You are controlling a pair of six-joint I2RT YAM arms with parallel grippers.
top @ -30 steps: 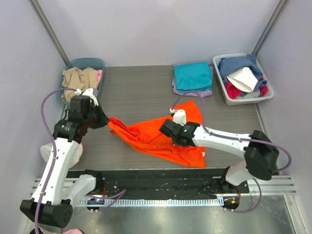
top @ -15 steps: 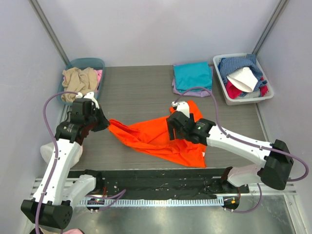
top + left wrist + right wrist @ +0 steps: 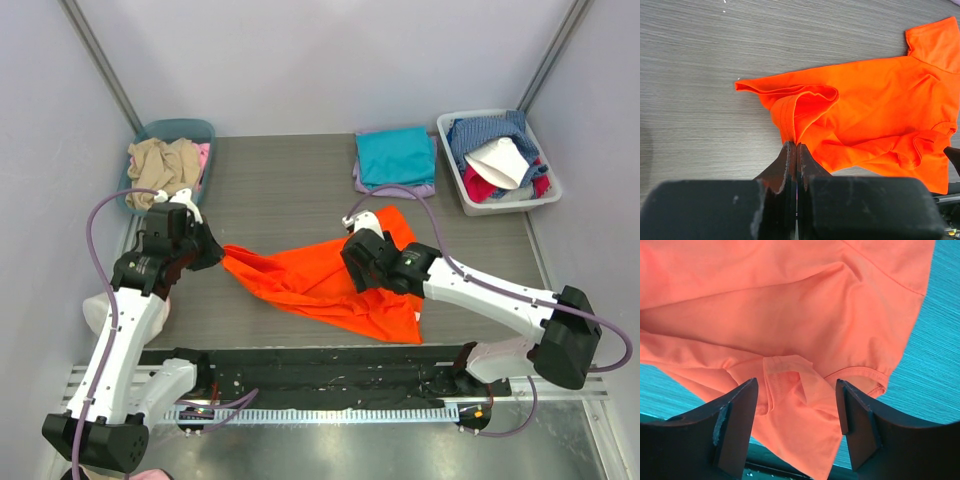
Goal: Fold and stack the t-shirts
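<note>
A bright orange t-shirt lies crumpled across the middle of the table. My left gripper is shut on its left corner, the cloth pinched between the fingertips. Over the shirt's right half my right gripper hovers open, its fingers apart above a bunched fold, holding nothing. At the back of the table a teal t-shirt lies folded on top of a lavender one.
A grey bin of mixed clothes stands at the back right. A teal bin with beige and pink cloth sits at the back left. A black rail runs along the near edge.
My right gripper let go of the orange shirt, opened, and moved up and slightly right over it. The left gripper kept its hold and barely moved.
</note>
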